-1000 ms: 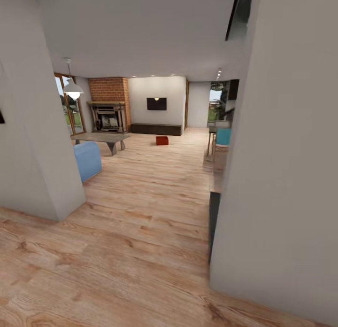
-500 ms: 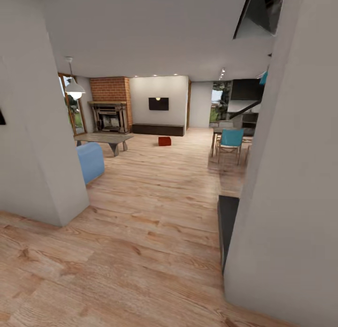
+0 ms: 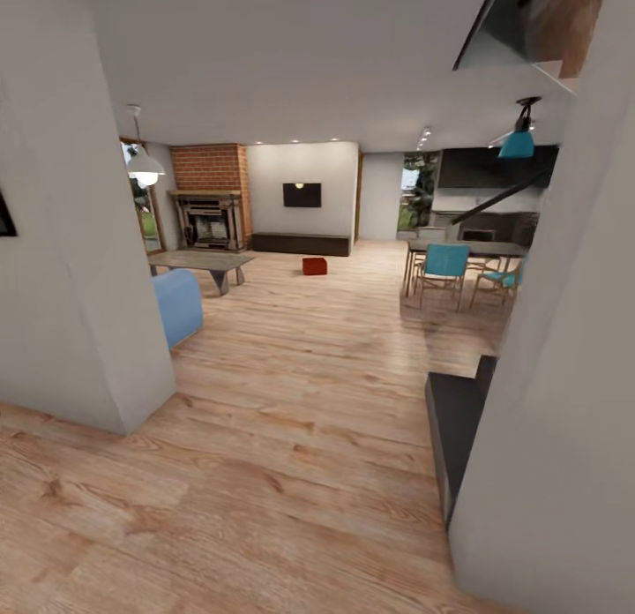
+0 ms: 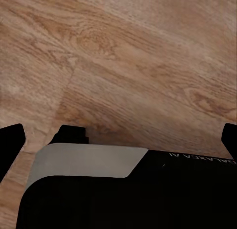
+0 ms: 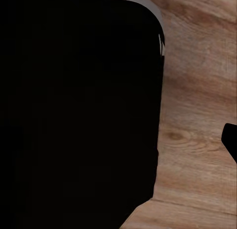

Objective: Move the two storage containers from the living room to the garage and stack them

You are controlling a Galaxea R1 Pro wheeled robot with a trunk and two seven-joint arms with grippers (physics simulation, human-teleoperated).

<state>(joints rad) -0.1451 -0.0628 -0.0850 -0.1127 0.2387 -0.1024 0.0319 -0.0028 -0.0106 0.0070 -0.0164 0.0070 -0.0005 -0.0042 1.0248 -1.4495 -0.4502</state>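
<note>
Orange-red bin (image 3: 315, 265) sits before the cabinet (image 3: 300, 243) — likely light, stiff; grip its wall. Left claw open, empty; right — cannot tell.

home | living room: brick fireplace (image 3: 212, 195), wall TV (image 3: 302, 195), blue sofa (image 3: 179, 305) | dining chairs (image 3: 444, 265)

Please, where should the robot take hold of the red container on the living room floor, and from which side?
The storage container sits far off on the wood floor, too small to show its rim. Probably grip an upright wall from above, jaws straddling it, since the bin is topless.
</note>
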